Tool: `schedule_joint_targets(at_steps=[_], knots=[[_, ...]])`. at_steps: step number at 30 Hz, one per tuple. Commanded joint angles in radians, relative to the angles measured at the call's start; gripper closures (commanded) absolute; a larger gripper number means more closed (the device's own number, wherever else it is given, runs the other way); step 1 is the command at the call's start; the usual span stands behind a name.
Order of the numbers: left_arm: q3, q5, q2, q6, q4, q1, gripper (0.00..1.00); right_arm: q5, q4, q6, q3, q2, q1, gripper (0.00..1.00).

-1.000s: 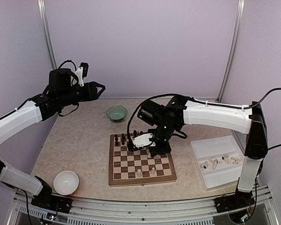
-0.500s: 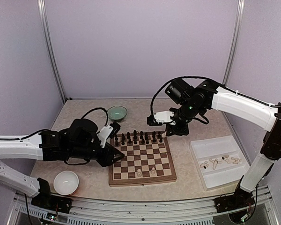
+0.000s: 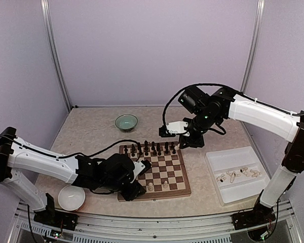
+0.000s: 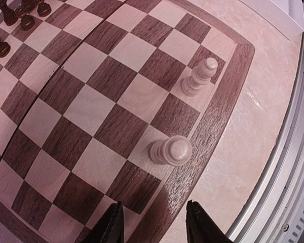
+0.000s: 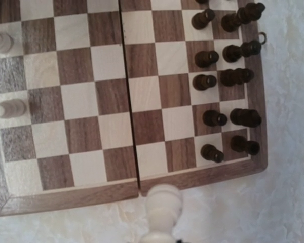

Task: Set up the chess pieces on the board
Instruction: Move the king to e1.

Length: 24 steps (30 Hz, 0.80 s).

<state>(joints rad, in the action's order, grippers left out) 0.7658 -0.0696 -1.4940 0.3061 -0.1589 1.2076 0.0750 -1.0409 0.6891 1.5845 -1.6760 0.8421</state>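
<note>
Top external view takes in the pale marbled table (image 3: 86,147), with the board (image 3: 153,174) sitting by the middle of its near edge. A white tray (image 3: 228,162) lies toward the table's right edge, and several chess pieces (image 3: 238,174) lie loose in it. A white bowl (image 3: 71,196) sits at the table's near left corner, and a green bowl (image 3: 126,121) sits near the far edge.

The left gripper (image 3: 134,192) hangs low over the board's near left corner. In its wrist view the fingers (image 4: 114,225) stand apart with nothing between them. The right gripper (image 3: 184,145) is at the board's far right corner, clamped on a cream piece (image 5: 162,205).

Dark chessmen (image 3: 149,148) fill two rows along the board's far edge. Two cream pieces (image 3: 150,186) stand upright on the near edge row, a square apart.
</note>
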Motion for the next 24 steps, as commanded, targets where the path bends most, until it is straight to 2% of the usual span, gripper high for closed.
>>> schedule_joint_targets(at_steps=[1,6,24], knots=[[0.016,0.007,-0.054,-0.047,0.085,0.001,0.59,0.013,0.005,-0.007,-0.016,0.013,-0.002,1.00],[0.055,0.034,-0.131,-0.080,0.093,0.001,0.66,0.010,0.008,-0.007,-0.023,0.015,-0.001,1.00],[0.148,0.063,-0.239,-0.152,0.108,-0.002,0.78,-0.002,0.021,-0.005,-0.044,0.010,-0.001,1.00]])
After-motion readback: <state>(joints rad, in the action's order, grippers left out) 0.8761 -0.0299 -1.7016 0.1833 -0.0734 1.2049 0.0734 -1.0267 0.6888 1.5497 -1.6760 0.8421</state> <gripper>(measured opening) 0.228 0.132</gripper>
